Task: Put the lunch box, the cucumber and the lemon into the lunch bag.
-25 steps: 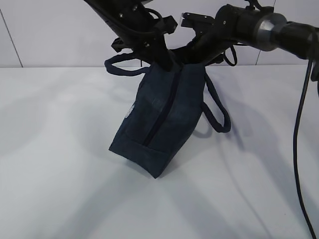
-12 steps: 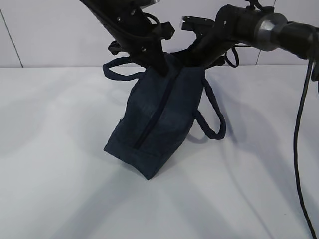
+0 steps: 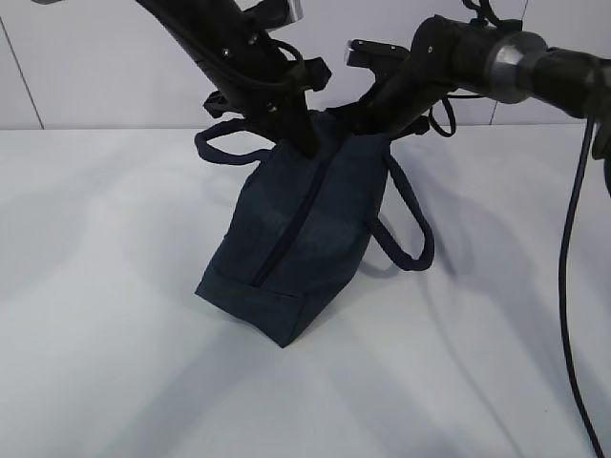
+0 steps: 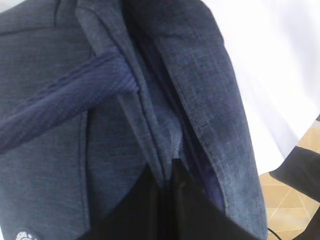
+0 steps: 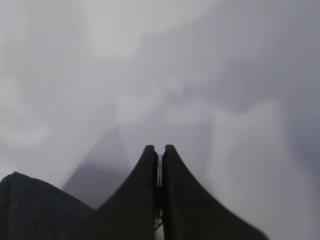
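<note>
The dark navy lunch bag (image 3: 296,239) hangs tilted over the white table, its top end held up by both grippers and its lower end at the table surface. A zipper line runs down its facing side. My left gripper (image 3: 307,143) is shut on the bag's fabric beside the zipper, as the left wrist view shows (image 4: 167,167), with a padded handle (image 4: 65,105) alongside. My right gripper (image 3: 368,119) is at the bag's top; in the right wrist view (image 5: 159,149) it is shut on the thin silver zip pull (image 5: 159,170). The lunch box, the cucumber and the lemon are out of view.
A black cable (image 3: 571,239) hangs down at the right of the white table (image 3: 115,363). One handle loop (image 3: 412,224) dangles at the bag's right, another (image 3: 224,143) sticks out at the left. A pale wall stands behind.
The bag has swung a little to the left and lower, its bottom corner shifting left. The left arm has moved slightly left; both grippers keep their hold.
</note>
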Robot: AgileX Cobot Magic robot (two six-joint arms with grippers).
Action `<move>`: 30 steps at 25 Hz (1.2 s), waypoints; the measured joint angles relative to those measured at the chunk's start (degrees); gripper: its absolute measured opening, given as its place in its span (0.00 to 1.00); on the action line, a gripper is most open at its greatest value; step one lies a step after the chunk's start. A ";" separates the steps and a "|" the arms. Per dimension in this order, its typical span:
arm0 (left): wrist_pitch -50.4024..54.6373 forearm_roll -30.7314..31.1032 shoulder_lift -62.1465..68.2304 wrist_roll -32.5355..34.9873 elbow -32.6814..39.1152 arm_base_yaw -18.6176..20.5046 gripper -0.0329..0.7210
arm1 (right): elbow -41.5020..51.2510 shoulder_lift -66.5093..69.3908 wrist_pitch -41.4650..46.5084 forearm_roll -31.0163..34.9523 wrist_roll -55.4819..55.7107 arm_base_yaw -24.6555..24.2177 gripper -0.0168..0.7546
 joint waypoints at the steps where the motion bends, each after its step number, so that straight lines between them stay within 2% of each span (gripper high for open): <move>1: 0.00 0.09 0.00 0.00 0.00 0.00 0.03 | 0.00 0.00 -0.50 0.41 -0.27 -0.10 0.02; 7: 0.00 1.21 -0.02 0.12 0.00 0.00 0.03 | -0.29 0.00 0.92 -0.17 -1.74 -0.10 0.02; 12: 0.30 3.45 -0.33 0.12 0.00 0.00 0.03 | -4.09 0.00 5.40 -2.16 -2.06 -0.10 0.05; 15: 0.30 4.11 -0.33 0.12 0.00 0.00 0.03 | -6.58 0.00 7.19 -2.68 -2.30 -0.10 0.15; 21: 0.30 5.01 -0.33 0.14 0.00 0.00 0.03 | -8.71 -0.13 10.31 -2.94 -2.41 -0.10 0.43; 23: 0.30 5.98 -0.33 0.14 0.00 0.00 0.03 | -8.71 -0.97 11.26 -4.50 -2.30 -0.10 0.49; 27: 0.30 8.90 -0.33 -0.54 0.00 0.00 0.03 | -8.74 -4.20 14.03 -10.32 -2.30 -0.10 0.52; 30: 0.30 10.85 -0.33 -1.18 0.00 0.00 0.05 | -9.09 -6.56 19.52 -13.88 -2.30 -0.10 0.53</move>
